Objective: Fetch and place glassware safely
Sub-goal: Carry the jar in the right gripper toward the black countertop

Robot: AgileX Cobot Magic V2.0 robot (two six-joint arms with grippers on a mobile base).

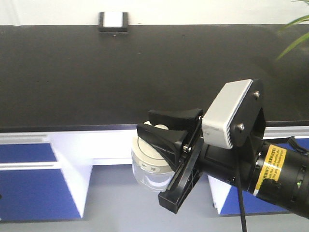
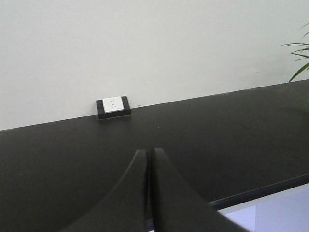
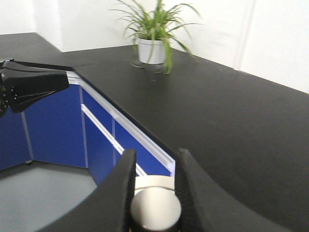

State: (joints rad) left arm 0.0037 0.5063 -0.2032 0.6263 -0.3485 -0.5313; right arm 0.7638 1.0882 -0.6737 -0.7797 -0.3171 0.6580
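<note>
Clamps the right gripper (image 1: 145,122) on the cream lid's knob of the glass jar (image 1: 147,171). Hangs it aloft just before the black countertop (image 1: 120,72) edge, blue cabinets (image 1: 29,183) behind. Shows the left gripper (image 2: 148,154) pressed together, facing a socket box (image 2: 113,106) across the countertop. Potted plant (image 3: 152,46) well apart.

The jar (image 1: 145,182) was clear, glossy glass, and its lid (image 1: 145,159) a cream-white, matt material, probably plastic. The right gripper (image 1: 145,121) looked like black moulded plastic with a faint sheen; the left gripper (image 2: 148,155) was the same dull black. The camera housing (image 1: 227,113) was silver, smooth and matt, the yellow label (image 1: 270,164) slightly glossy. The table (image 1: 96,72) was smooth matt black, the cupboard fronts (image 1: 29,193) smooth blue.
</note>
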